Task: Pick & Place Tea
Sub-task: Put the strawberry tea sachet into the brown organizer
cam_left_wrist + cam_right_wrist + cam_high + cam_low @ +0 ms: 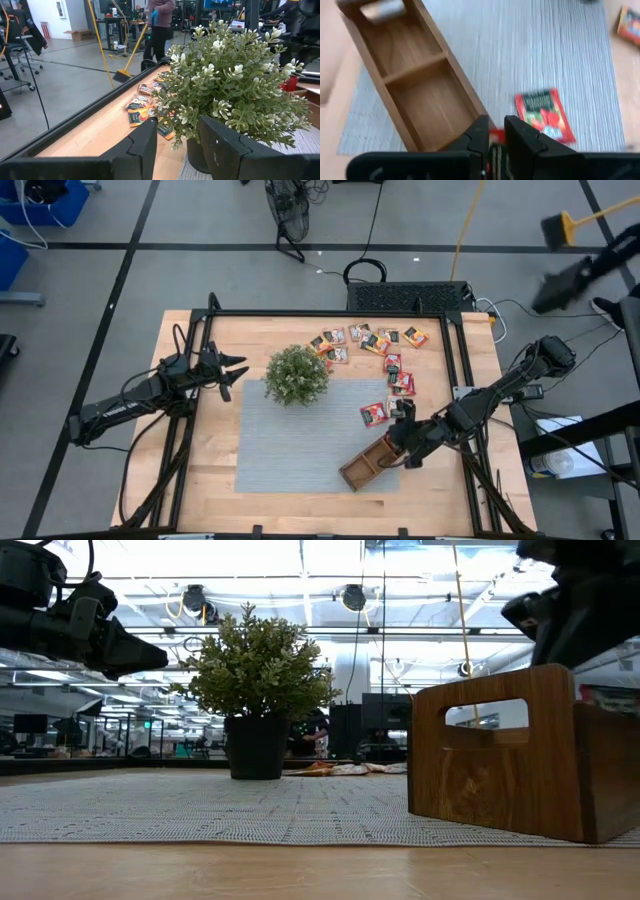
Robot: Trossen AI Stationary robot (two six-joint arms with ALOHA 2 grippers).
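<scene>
Surface: wooden table (215,480) under a grey mat (290,440).
Tea: red sachet (495,136) nipped between right gripper (498,134) fingers, above wooden tray (415,95); other sachets (375,340) scattered far right.
Left gripper (232,370): fingers apart, beside plant (296,374).

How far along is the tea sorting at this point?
Nothing looks done: the two tray compartments seen from the right wrist are empty. In hand: the right gripper, over the tray's end, has a red sachet between its jaws. Left: a second sachet on the mat and the scattered sachets beyond. The left gripper waits beside the plant.
</scene>
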